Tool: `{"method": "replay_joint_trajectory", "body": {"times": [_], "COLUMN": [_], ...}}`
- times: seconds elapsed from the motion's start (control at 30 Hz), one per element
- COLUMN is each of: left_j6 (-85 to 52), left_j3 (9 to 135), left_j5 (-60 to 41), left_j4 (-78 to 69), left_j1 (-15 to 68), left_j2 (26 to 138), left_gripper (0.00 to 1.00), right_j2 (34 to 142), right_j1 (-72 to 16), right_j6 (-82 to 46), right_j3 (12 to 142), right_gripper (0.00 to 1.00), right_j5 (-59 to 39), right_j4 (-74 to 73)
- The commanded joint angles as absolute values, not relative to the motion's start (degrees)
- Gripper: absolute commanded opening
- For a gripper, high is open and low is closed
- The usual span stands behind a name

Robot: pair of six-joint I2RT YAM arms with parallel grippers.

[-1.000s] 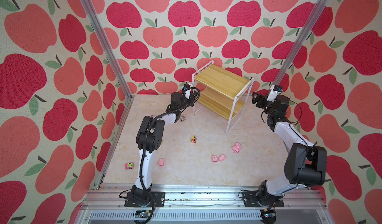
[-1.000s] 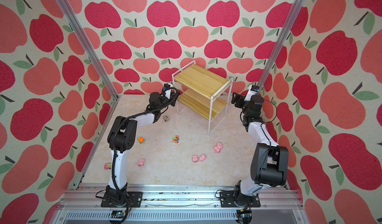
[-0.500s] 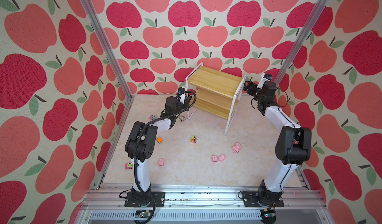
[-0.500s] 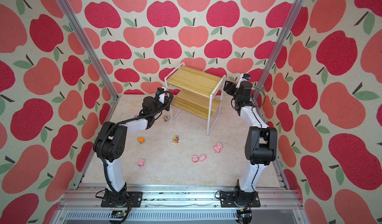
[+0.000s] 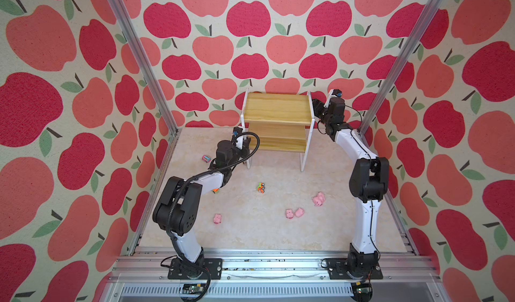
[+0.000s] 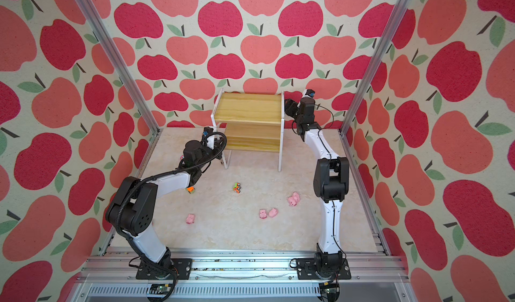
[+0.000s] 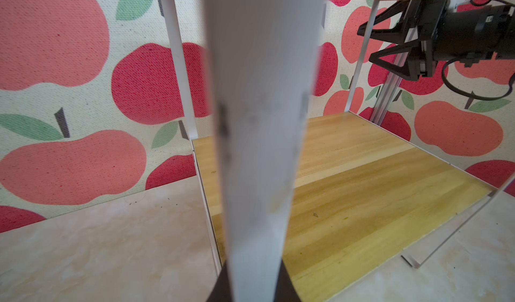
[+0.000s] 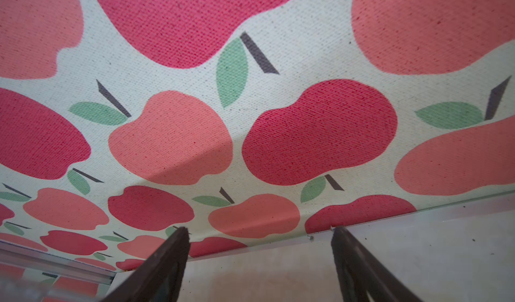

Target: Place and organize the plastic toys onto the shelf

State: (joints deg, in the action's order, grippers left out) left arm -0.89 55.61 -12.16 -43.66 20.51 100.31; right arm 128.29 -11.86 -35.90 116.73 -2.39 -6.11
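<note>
The left gripper (image 5: 245, 148) is pressed together on the front left white metal leg (image 7: 259, 119) of the two-tier shelf with yellowish wood boards (image 5: 276, 111). The shelf stands at the back of the pale marbled surface (image 5: 250, 239). The right gripper (image 5: 315, 107) hangs with its jaws spread beside the shelf's upper right edge, holding nothing. The tiny pink plastic pigs (image 5: 217, 219), a green-and-orange toy truck (image 5: 261, 188) and a pink toy truck (image 5: 206, 158) lie on the surface in front of the shelf.

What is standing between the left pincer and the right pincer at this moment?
The shelf stands between them: the left pincer is at its front-left leg, the right pincer at its right side. Both top views show this.
</note>
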Motion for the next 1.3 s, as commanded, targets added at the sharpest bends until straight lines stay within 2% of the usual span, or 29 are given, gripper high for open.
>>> {"method": "replay_joint_trajectory", "body": {"times": [0.0,0.2,0.43,0.6,0.87,1.27], "left_j6": [-1.1,-1.1,-0.8,-1.2,-1.9,-2.6], "left_j3": [55.4,52.9,51.4,51.4,51.6,53.5], "left_j5": [-11.2,-9.0,-6.7,-5.6,-5.3,-5.2], "left_j4": [-50.7,-51.6,-50.6,-49.5,-47.2,-42.8], "left_j1": [22.9,25.5,24.9,24.0,21.4,19.2], "left_j2": [97.4,96.7,94.5,94.0,94.0,94.0], "left_gripper": [0.16,0.17,0.24,0.29,0.30,0.32], "right_j2": [130.5,130.8,123.1,113.5,94.4,77.8], "right_j1": [-12.5,-11.8,-8.2,-5.8,-5.7,-12.0], "right_j6": [-36.2,-35.2,-31.5,-27.1,-18.7,-13.3], "right_j3": [121.8,122.2,112.7,99.4,72.0,53.0], "right_gripper": [0.84,0.84,0.86,0.87,0.88,0.88], "right_j5": [-5.9,-7.2,-7.3,-6.0,-0.5,4.8], "right_j4": [-2.0,-0.5,-1.8,-3.6,-7.6,-3.6]}}
